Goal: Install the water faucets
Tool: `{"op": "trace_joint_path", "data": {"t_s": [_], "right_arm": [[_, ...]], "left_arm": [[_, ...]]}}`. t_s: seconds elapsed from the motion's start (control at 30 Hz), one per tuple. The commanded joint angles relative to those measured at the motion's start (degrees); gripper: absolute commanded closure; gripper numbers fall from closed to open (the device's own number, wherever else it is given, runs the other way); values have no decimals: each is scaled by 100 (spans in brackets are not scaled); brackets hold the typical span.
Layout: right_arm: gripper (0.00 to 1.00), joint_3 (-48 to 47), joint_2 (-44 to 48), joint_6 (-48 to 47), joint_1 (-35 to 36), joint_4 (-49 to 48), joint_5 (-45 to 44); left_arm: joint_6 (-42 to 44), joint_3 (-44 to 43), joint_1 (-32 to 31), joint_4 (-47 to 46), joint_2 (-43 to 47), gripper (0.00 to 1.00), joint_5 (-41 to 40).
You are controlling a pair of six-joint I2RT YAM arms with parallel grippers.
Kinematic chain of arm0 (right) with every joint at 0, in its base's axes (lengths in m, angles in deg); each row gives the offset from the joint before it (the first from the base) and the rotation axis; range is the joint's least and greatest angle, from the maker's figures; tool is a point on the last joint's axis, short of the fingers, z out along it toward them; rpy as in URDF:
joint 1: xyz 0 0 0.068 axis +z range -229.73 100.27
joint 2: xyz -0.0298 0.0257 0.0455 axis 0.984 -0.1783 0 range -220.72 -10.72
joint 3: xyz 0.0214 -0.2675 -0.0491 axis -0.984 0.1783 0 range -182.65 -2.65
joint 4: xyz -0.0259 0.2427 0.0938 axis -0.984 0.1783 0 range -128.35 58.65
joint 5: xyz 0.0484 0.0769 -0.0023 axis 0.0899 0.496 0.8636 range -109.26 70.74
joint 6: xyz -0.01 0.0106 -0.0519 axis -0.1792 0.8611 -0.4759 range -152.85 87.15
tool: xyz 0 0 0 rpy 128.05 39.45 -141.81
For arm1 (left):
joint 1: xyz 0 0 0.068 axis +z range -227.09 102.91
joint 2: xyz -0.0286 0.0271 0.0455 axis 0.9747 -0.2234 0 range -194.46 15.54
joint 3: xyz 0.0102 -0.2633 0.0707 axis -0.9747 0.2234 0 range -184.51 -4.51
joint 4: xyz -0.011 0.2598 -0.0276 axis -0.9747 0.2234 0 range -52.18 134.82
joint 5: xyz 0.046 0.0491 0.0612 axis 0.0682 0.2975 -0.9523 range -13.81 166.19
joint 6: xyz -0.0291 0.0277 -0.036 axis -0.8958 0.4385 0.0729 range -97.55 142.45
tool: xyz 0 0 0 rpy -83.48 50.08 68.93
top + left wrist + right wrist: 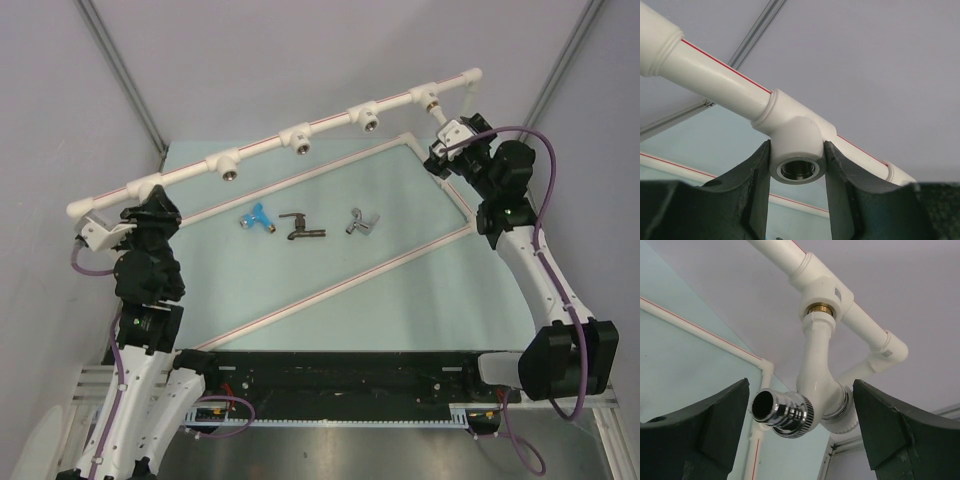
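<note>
White faucet (815, 365) hangs screwed into the white pipe's (270, 150) right-end socket, right gripper (800, 385) spread wide around it. Left gripper (797, 147) clamps the pipe's left-end tee fitting (792, 132). Blue faucet (258, 217), dark faucet (301, 229) and silver faucet (362, 222) lie before the pipe, not yet installed.

You get soft, even, fairly bright light, with faint shadows on the table (420, 290). Chrome on the white faucet (815, 385) glints; the near dark fingers (715, 425) look soft.
</note>
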Motion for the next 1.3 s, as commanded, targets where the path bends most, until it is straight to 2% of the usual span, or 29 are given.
{"op": "trace_joint_path", "data": {"t_s": [0.0,0.13,0.17,0.37,0.57,0.67,0.97,1.17,1.27], "right_arm": [[18,-303,-219,298,2,-365,177],[36,-330,-325,597,2,-558,248],[45,-330,-334,745,2,-576,274],[71,-330,-369,1404,-33,-866,554],[93,-330,-448,3152,-253,-1507,968],[100,-330,-527,4303,-341,-1850,1091],[100,-321,-914,8949,-508,-2782,1074],[100,-199,-1178,11069,-508,-3397,1031],[97,3,-1283,11740,-508,-3774,952]], "left_arm": [[311,-60,-103,365,-27,99,393],[320,-52,-86,365,-27,99,393],[329,-52,-94,365,-18,99,393],[329,-43,-95,356,-9,99,393],[311,-8,-95,339,34,99,411],[302,10,-94,321,52,99,419],[267,133,-59,189,140,100,534],[232,221,-24,119,245,100,595],[249,238,11,92,281,100,648]]}}
